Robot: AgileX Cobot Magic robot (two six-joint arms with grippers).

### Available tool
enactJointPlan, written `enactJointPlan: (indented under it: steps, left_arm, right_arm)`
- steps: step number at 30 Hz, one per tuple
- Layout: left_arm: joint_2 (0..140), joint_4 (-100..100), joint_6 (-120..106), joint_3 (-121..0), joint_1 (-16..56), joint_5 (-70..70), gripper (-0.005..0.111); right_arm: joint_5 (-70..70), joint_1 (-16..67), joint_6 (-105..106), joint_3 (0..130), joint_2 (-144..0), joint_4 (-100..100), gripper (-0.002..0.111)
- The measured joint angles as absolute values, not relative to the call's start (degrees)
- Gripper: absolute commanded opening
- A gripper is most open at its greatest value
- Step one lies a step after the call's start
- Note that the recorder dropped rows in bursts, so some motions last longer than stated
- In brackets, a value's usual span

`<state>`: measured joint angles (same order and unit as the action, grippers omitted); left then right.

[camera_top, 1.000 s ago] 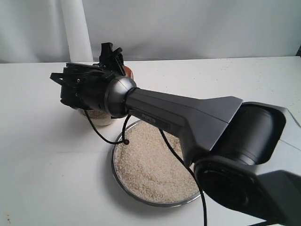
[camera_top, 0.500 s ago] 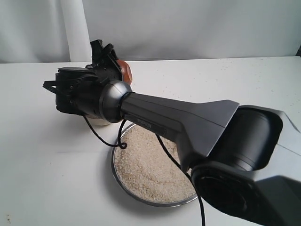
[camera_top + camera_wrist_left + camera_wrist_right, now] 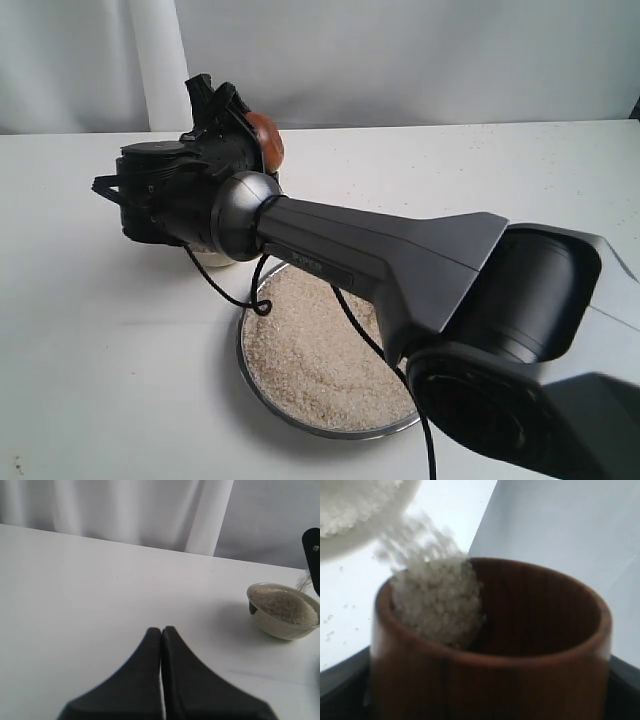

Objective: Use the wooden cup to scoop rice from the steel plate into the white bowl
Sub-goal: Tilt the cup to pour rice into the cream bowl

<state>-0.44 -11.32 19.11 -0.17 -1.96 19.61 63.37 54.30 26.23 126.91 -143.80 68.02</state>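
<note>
Two grips: right fingers (image 3: 340, 690) around reddish-brown wooden cup (image 3: 490, 680), pale rice (image 3: 437, 602) at its lip; left fingers (image 3: 140, 680) pinched together.

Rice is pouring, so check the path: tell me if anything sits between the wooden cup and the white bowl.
Nothing visible does. In the right wrist view, rice spills over the lip of the wooden cup directly toward the white bowl, unobstructed.

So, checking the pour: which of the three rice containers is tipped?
The wooden cup, gripped by the right hand, rice spilling over its lip; the white bowl and steel plate sit flat.
</note>
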Motion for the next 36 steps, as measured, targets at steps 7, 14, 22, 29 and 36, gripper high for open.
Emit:
enactJointPlan:
  steps: [7,14,22,29,36]
  left_arm:
    - [-0.44,-11.32,19.11,-0.17,-1.96,19.61,0.000]
    - [-0.44,-11.32,19.11,-0.17,-1.96,19.61,0.000]
    - [-0.44,-11.32,19.11,-0.17,-1.96,19.61,0.000]
    - [-0.44,-11.32,19.11,-0.17,-1.96,19.61,0.000]
    - [-0.44,-11.32,19.11,-0.17,-1.96,19.61,0.000]
  right_arm:
    - [63.37,54.60,27.01,126.91,-143.80,70.99,0.000]
    - [63.37,54.63,27.04,126.91,-143.80,73.92,0.000]
    - [62.06,54.63,27.04,126.01,-143.80,77.82,0.000]
    - [60.97,54.63,27.24,125.13,-143.80,77.82,0.000]
    - [58.72,55.85,27.47,125.13,-143.80,78.24,0.000]
